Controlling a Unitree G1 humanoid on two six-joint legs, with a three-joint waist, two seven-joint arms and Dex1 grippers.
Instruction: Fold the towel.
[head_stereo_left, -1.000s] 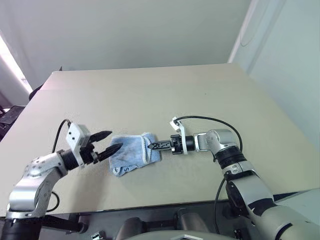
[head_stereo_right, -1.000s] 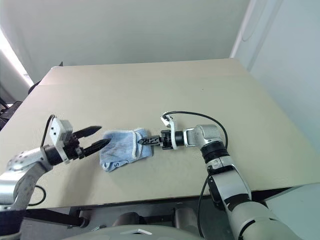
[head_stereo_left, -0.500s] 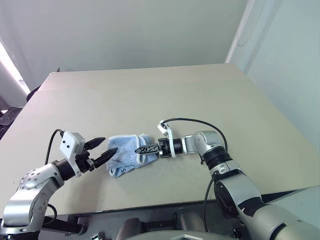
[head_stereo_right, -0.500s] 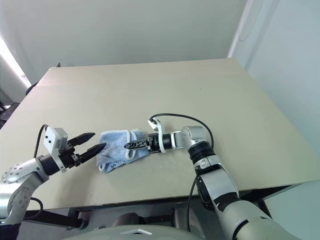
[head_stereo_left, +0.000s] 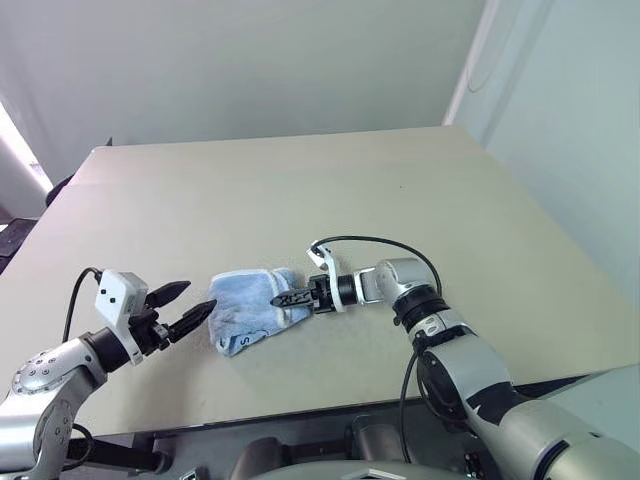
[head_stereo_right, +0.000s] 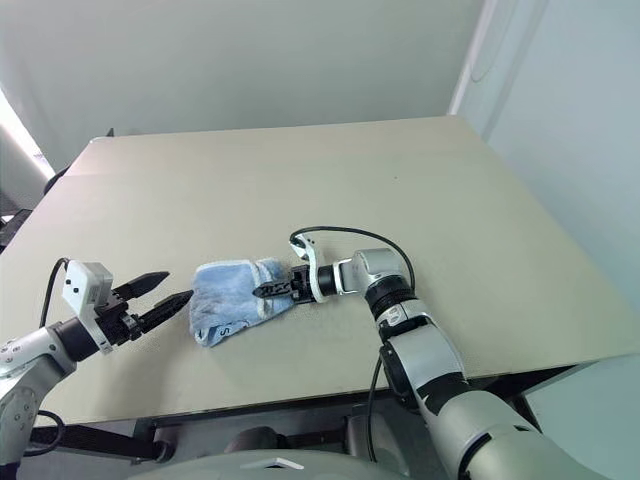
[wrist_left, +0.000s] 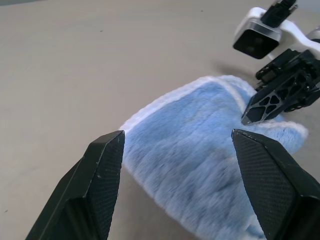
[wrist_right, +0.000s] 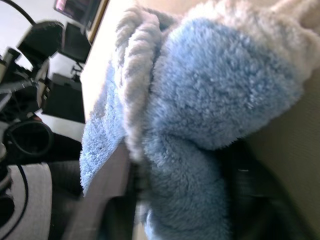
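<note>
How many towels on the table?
1. The towel lies bunched near the table's front edge, between the left gripper and right gripper.

You are looking at a beige table (head_stereo_left: 300, 190) that is carrying a single thing, the towel (head_stereo_left: 250, 308), a small light blue terry cloth with white stitched edging. The towel is lying bunched and partly folded over on itself, sitting toward the near edge of the table and well apart from its far edge. A small dark mark is showing on the towel's corner nearest that near edge. To the towel's right and beyond it, the tabletop is stretching away bare and matte, and the surface is lying flat and level under the cloth.
</note>
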